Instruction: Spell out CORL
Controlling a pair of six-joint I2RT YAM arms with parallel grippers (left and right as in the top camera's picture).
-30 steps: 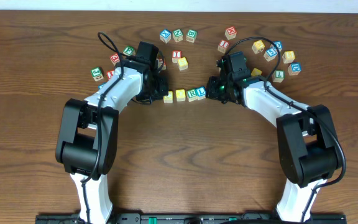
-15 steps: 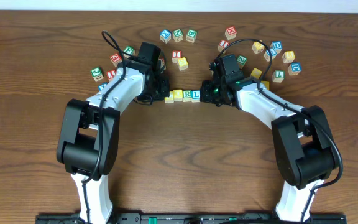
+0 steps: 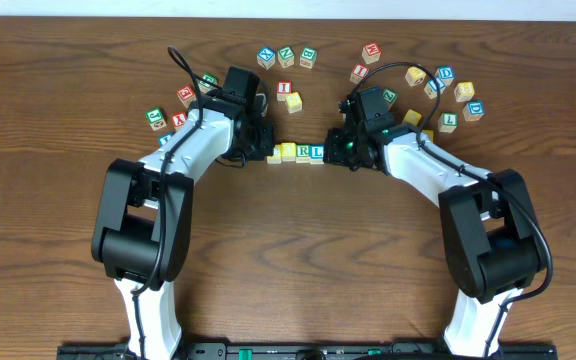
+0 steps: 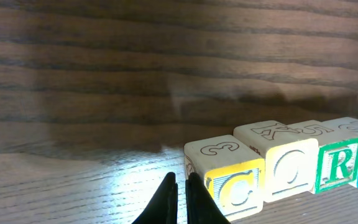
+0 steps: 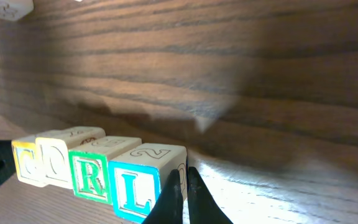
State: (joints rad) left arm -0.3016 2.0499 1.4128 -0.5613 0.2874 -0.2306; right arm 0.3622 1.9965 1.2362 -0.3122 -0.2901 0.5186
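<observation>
The left gripper (image 4: 182, 182) has its jaws pressed together and holds nothing; the tips sit against the outer side of the C cube (image 4: 232, 180). The right gripper (image 5: 183, 177) mirrors it, jaws closed and empty, with the tips at the outer side of the L cube (image 5: 135, 180). Between the two lies a short row of four wooden cubes on the tabletop (image 3: 288, 250), side by side and seemingly touching: the yellow-faced C cube, the yellow-faced O cube (image 4: 288, 169), the green-lettered R cube (image 4: 337, 165) and the blue-lettered L cube. Their top faces read C, O, R, L. The word looks spelled already. What seems left is a little squaring, since the C cube sits slightly out of line, and drawing the arms away without nudging the ends. In the overhead view the row lies mid-table, and nothing lies between the arms and the row. A red-lettered cube (image 3: 284, 89) and a yellow cube (image 3: 294, 102) lie nearest, behind the row. More loose cubes lie scattered at far left (image 3: 155, 118), far centre (image 3: 285, 56) and far right (image 3: 446, 73), well apart from it.
</observation>
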